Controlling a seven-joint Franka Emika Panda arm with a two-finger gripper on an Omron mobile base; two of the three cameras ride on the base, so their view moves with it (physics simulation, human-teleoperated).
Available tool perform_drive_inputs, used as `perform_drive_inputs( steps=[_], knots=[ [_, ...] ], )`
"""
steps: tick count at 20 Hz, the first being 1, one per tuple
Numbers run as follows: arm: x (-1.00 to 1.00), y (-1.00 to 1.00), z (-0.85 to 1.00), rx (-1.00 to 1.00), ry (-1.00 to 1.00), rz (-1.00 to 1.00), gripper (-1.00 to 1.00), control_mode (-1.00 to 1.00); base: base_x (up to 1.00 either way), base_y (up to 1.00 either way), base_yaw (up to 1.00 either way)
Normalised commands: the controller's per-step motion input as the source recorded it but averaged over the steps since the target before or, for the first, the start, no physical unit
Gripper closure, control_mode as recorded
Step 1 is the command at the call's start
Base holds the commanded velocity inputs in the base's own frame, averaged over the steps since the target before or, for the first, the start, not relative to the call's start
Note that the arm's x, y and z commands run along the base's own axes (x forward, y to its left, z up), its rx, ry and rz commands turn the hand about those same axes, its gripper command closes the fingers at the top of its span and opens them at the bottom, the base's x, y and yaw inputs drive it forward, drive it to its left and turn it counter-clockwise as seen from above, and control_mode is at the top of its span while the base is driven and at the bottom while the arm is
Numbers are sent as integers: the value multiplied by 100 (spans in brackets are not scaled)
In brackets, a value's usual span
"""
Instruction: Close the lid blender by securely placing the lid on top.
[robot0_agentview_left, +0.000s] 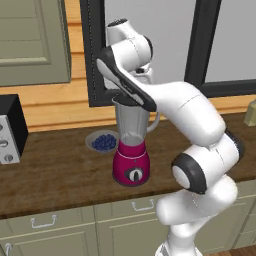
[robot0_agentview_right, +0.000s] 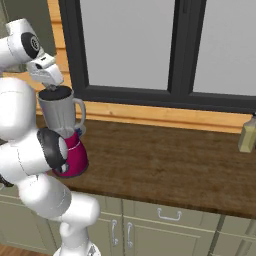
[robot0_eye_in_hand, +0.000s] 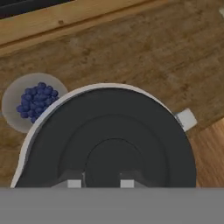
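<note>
Left to right on the grained wooden counter (robot0_agentview_left: 60, 170): shallow grey bowl of round blueberries (robot0_agentview_left: 103, 142), then blender (robot0_agentview_left: 132, 150), glossy rounded magenta base, clear grey jar. Dark ridged round lid (robot0_eye_in_hand: 109, 140) sitting across jar mouth. Gripper (robot0_eye_in_hand: 100, 183) directly above, fingers (robot0_eye_in_hand: 74, 183) narrowly spaced astride lid's raised centre knob; actual grip impossible to tell.

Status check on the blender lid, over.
Gripper fingers apart over lid knob. Lid sits on blender jar mouth, rim showing around it. Blueberry bowl beside, not in the way.
</note>
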Motion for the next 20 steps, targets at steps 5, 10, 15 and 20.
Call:
perform_drive_inputs(
  steps=[5,10,15,20],
  knots=[
    [-67,-2,-34,0,0,0,100,-100,0,0,0],
    [-64,-14,0,1,0,0,100,-100,0,0,0],
    [-84,-22,1,0,1,0,100,-100,0,0,0],
    [-100,-33,19,1,0,0,100,-100,0,0,0]
  ],
)
